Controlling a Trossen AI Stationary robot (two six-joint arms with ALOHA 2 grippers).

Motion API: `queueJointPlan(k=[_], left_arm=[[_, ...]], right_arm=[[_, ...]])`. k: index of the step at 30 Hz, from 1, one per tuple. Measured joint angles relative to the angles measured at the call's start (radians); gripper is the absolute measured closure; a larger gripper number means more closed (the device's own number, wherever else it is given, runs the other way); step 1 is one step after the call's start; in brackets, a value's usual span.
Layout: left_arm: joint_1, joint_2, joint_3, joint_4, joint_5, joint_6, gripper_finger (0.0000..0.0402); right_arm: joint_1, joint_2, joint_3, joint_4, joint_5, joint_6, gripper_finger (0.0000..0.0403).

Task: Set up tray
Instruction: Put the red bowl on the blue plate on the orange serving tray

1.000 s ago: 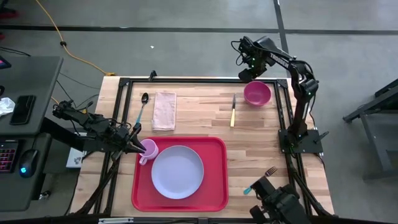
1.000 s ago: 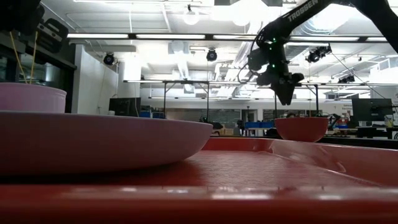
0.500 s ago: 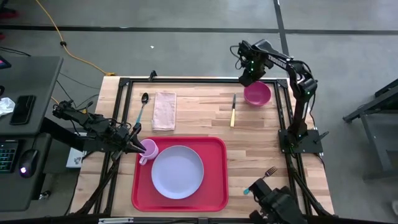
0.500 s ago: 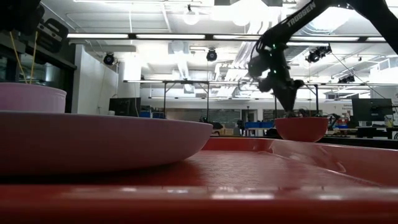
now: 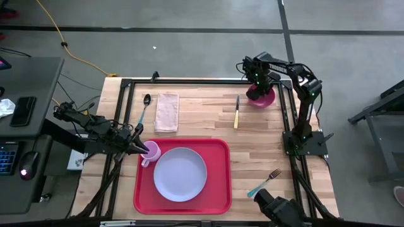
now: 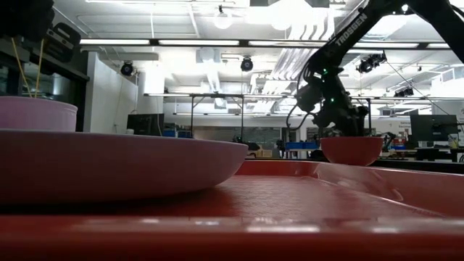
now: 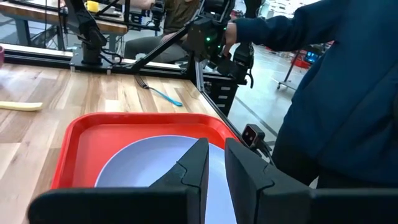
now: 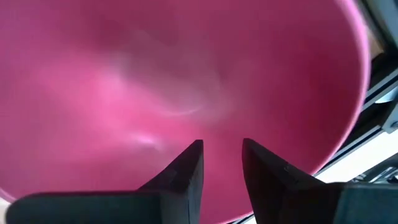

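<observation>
In the low view the plate (image 6: 109,163) is cut off at the left edge, and the cup (image 6: 36,114) behind it shows only its top. From above, the right gripper (image 5: 259,85) hides the left part of the pink bowl (image 5: 266,99). In the right wrist view the bowl overruns every edge but the right

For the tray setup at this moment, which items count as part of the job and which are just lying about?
Part of the job:
- red tray
- plate and pink cup, on the tray
- pink bowl, right gripper down in it
- spoon, napkin, knife, fork, all off the tray

Lying about:
- phone
- yellow cable
</observation>
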Motion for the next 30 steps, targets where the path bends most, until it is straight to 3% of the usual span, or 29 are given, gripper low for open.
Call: queueJointPlan(k=[14, 19, 30], left_arm=[[0.0, 0.0, 0.0, -0.001, 0.0, 0.0, 0.0316], [0.0, 0.0, 0.0, -0.008, 0.001, 0.0, 0.0316], [0.0, 0.0, 0.0, -0.025, 0.003, 0.0, 0.0316]], right_arm=[[0.0, -0.002, 0.148, -0.09, 0.056, 0.01, 0.0314], [-0.01, -0.002, 0.138, -0.091, 0.113, 0.027, 0.0314], [-0.084, -0.002, 0.124, -0.081, 0.091, 0.049, 0.0314]])
